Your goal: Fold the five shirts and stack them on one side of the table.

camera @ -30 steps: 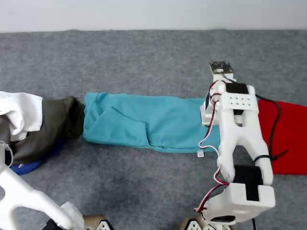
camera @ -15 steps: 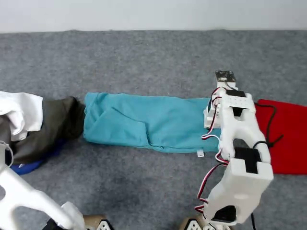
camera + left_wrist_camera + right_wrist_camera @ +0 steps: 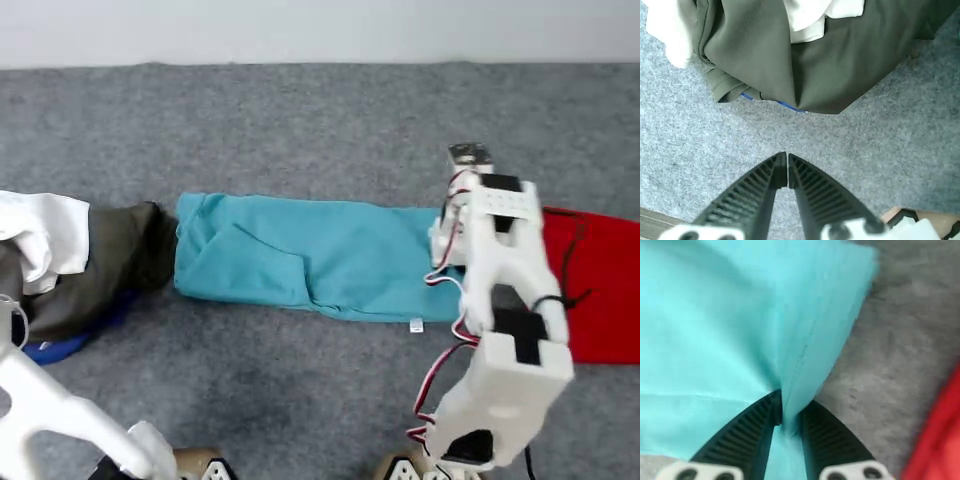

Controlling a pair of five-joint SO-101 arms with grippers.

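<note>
While the left gripper (image 3: 787,164) is seen closed and empty, the teal shirt (image 3: 300,255) is seemingly pinched by the right gripper (image 3: 788,412).

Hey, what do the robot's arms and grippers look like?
The left arm and right arm are white, blocky plastic; the right carries black motor blocks and red, black and white cables. The left gripper and right gripper have black, tapered fingers with ridged inner faces.
</note>
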